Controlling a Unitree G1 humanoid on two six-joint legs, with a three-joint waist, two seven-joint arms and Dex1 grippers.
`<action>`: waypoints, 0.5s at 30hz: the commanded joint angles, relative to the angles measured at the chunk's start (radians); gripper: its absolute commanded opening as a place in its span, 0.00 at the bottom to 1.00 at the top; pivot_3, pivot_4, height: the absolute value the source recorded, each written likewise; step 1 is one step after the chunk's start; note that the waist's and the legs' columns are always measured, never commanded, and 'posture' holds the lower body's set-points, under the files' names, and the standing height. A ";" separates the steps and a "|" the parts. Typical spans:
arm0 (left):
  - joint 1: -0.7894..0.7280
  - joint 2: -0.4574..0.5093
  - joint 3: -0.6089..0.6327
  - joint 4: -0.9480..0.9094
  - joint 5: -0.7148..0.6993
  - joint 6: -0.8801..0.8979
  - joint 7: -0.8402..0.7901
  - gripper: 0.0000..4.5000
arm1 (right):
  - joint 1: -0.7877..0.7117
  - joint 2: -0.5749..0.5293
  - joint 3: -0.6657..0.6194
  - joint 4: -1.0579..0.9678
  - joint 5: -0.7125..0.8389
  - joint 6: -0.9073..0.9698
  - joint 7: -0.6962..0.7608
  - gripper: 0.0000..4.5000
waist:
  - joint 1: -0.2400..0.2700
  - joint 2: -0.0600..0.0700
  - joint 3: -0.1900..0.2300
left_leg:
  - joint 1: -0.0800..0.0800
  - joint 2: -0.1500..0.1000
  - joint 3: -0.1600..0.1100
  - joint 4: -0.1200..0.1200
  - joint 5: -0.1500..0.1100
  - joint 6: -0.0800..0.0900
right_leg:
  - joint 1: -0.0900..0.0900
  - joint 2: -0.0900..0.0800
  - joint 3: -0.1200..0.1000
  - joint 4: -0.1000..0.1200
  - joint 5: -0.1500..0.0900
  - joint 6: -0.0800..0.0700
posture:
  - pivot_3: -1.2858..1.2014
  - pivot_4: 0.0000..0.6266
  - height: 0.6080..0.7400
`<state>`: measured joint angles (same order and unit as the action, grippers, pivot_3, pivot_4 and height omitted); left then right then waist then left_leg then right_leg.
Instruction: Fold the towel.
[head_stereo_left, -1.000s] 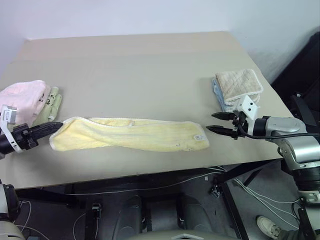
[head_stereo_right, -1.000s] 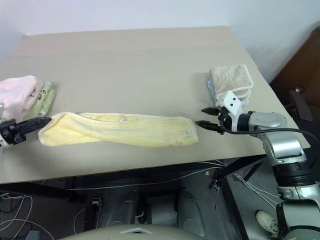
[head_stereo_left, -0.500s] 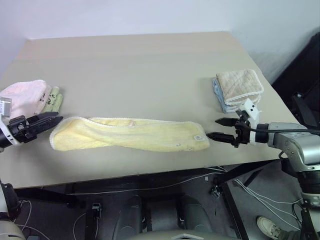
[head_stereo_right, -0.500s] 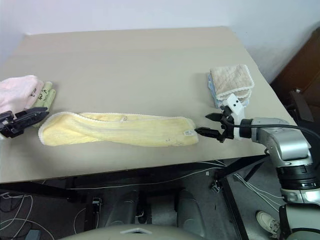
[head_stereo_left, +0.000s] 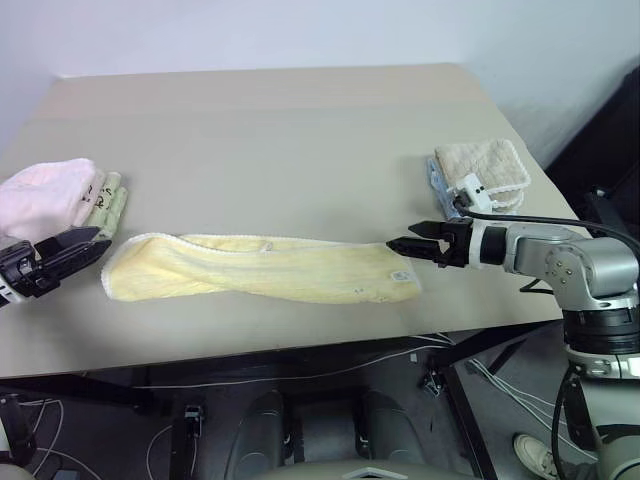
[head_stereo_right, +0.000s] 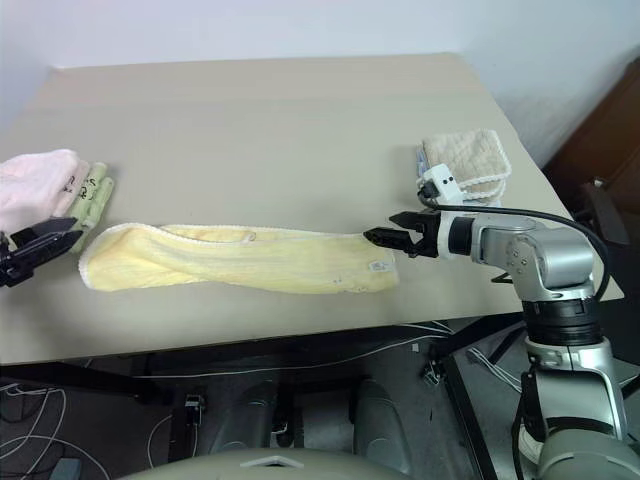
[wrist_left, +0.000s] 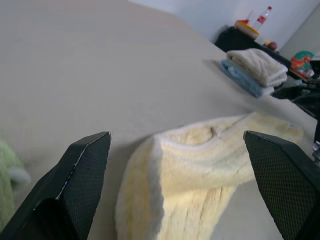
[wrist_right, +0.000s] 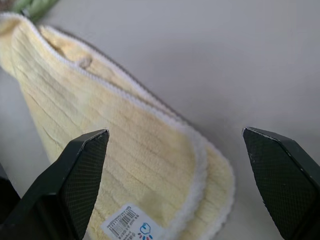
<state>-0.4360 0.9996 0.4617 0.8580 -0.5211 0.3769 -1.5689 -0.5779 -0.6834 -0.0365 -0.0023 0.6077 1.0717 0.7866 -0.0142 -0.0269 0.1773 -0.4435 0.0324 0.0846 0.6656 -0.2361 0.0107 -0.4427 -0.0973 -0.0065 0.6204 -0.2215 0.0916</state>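
The pale yellow terry-cloth towel (head_stereo_left: 262, 268) with its whitish stitched hem lies across the near part of the beige desk (head_stereo_left: 280, 130), already doubled lengthwise into a long narrow strip. One end points toward my left gripper (head_stereo_left: 70, 252), the other, with the small printed label, toward my right gripper (head_stereo_left: 408, 245). So the first fold looks done. What I judge is left is bringing one end over the other to shorten the strip, perhaps more than once, and squaring it up.

Both sets of jaws stand spread wide and hold nothing. My left gripper hovers just beside the rounded left end of the towel, apart from it. My right gripper hangs over the label end, jaws straddling that corner in the wrist view, though I cannot tell whether they touch the cloth.

A pink folded towel (head_stereo_left: 45, 195) and a pale green cloth (head_stereo_left: 108, 200) sit beyond my left gripper, and a tan folded towel (head_stereo_left: 485, 165) rests on a blue one beyond the right.
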 joint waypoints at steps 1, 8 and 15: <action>0.029 -0.004 0.033 -0.061 -0.026 -0.022 0.002 0.99 | -0.046 0.025 0.039 0.043 -0.042 -0.050 0.001 1.00 | -0.004 0.000 0.000 | 0.000 0.000 0.000 0.000 0.000 0.000 | 0.000 0.000 0.000 0.000 0.000 0.000 | 0.52 0.24 1.00; 0.096 -0.027 0.029 -0.145 -0.038 -0.022 0.016 1.00 | -0.070 0.075 0.134 0.110 -0.130 -0.151 0.031 0.96 | -0.008 0.000 0.000 | 0.000 0.001 0.000 -0.002 0.000 0.000 | -0.001 0.000 0.000 0.000 0.000 0.000 | 0.52 0.24 1.00; 0.137 -0.031 0.025 -0.202 -0.043 -0.021 0.031 1.00 | -0.053 0.092 0.156 0.068 -0.157 -0.205 0.053 0.51 | -0.006 0.000 0.000 | 0.000 0.001 0.000 -0.003 -0.001 -0.002 | -0.001 0.000 0.000 -0.001 0.000 0.000 | 0.52 0.24 1.00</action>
<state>-0.3064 0.9637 0.4647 0.6885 -0.5460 0.3642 -1.5411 -0.6183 -0.5907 0.1256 0.1038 0.4556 0.8973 0.8309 -0.0207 -0.0267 0.1775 -0.4435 0.0332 0.0845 0.6630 -0.2375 0.0080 -0.4438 -0.0978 -0.0062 0.6195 -0.2215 0.0915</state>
